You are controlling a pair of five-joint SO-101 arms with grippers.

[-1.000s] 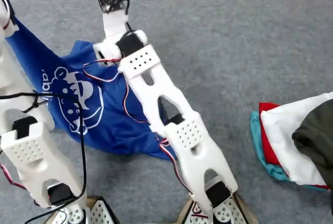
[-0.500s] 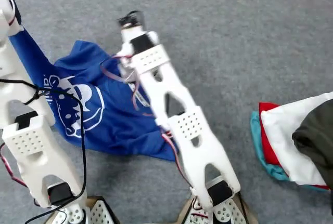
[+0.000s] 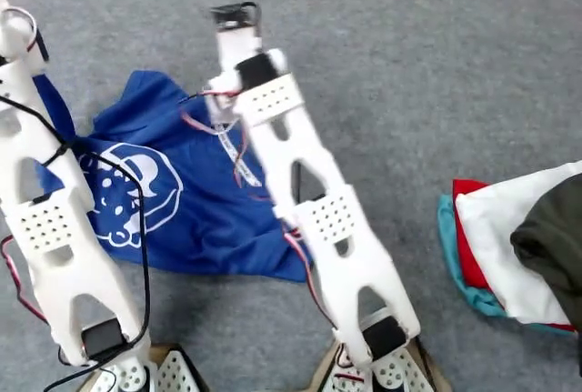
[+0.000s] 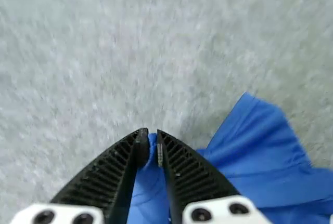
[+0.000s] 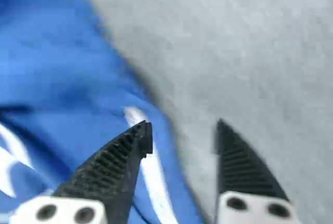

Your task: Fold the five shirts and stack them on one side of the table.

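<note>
A blue shirt (image 3: 195,201) with a white print lies crumpled on the grey table at the left. My left gripper (image 4: 151,143) is shut on a fold of the blue shirt (image 4: 250,146), and the cloth rises to it at the table's far left edge (image 3: 55,110). My right gripper (image 3: 235,17) stands open over the shirt's right edge, one finger above the cloth and the other above the bare table. In the right wrist view its fingers (image 5: 132,141) straddle the shirt's white-trimmed edge (image 5: 62,78) with nothing between them.
A pile of shirts lies at the right edge: a white one (image 3: 509,228) over a red one (image 3: 468,256) and a teal one (image 3: 455,265), with a dark olive one (image 3: 550,237) on top. The grey table (image 3: 409,83) spreads between the pile and the blue shirt.
My right arm swung right and a little nearer the front, down over the shirt's edge. My left arm lowered the held blue edge, so the shirt's left part settled lower and its print stayed about where it was.
</note>
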